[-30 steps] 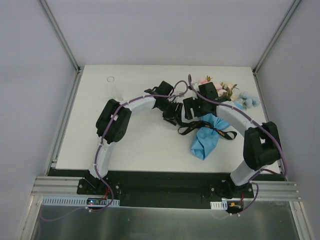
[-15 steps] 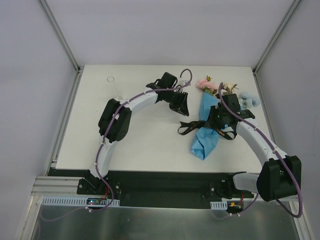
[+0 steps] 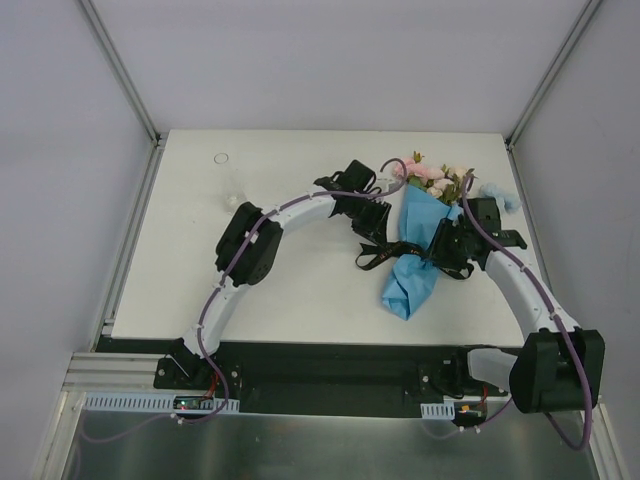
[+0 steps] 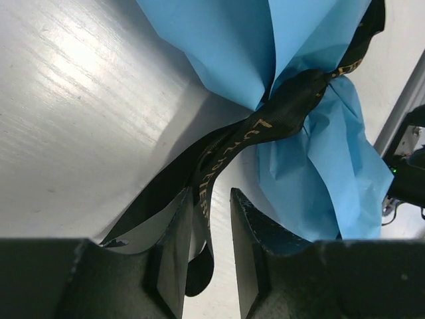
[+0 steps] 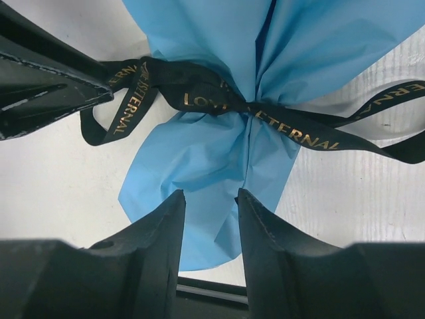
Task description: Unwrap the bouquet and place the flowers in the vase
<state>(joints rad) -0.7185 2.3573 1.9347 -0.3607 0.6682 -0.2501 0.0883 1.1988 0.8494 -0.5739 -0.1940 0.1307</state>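
Two arms: reach in over the table (image 3: pixel 300 290) from either side of the bouquet (image 3: pixel 415 250)
Bouquet: lies right of the table's centre; the flowers (image 3: pixel 430 175) point to the far edge; the twisted end of the blue paper (image 5: pixel 199 159) points to the near edge; the black ribbon (image 5: pixel 219 100) is tied round its waist
Left gripper (image 4: pixel 209 193): jaws narrowly apart; one ribbon tail runs between them with a gap beside it; no pinch shows
Right gripper (image 5: pixel 209 196): jaws apart over the paper just below the knot; holding nothing
Vase (image 3: pixel 226 178): clear; upright at the far left; well apart from the bouquet
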